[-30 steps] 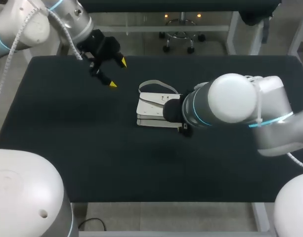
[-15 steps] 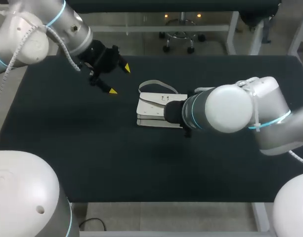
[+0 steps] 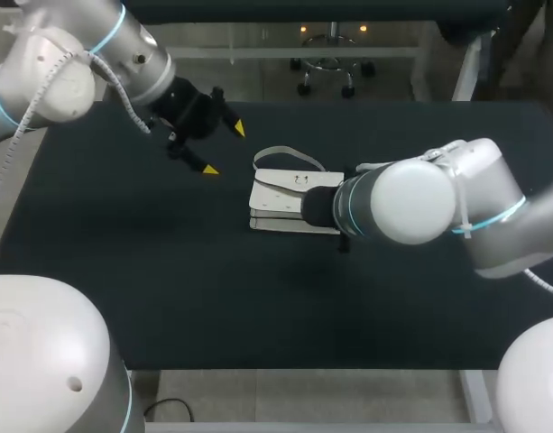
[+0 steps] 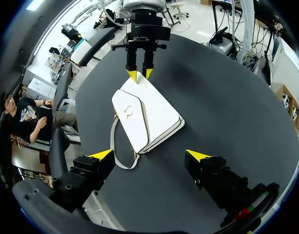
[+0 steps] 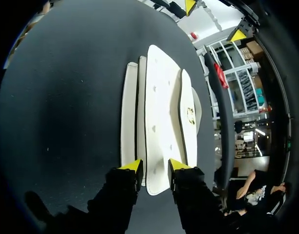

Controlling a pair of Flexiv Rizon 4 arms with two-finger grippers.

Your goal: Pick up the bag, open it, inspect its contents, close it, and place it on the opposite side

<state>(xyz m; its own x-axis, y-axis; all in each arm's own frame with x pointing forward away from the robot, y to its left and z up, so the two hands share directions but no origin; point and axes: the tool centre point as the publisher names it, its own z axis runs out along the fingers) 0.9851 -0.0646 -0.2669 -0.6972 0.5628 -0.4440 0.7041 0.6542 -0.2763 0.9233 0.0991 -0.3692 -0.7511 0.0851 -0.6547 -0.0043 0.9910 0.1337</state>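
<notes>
The white bag (image 3: 278, 200) lies flat near the middle of the dark tabletop (image 3: 123, 262), flap down, its strap (image 3: 290, 156) looping out at twelve o'clock. My left claw (image 3: 224, 150) hangs above the tabletop at ten o'clock from the bag, spread wide and holding nothing. My right claw (image 5: 155, 166) comes in from three o'clock and sits at the bag's end (the wrist view shows that end right against it). Whether it actually grips, I cannot tell.
</notes>
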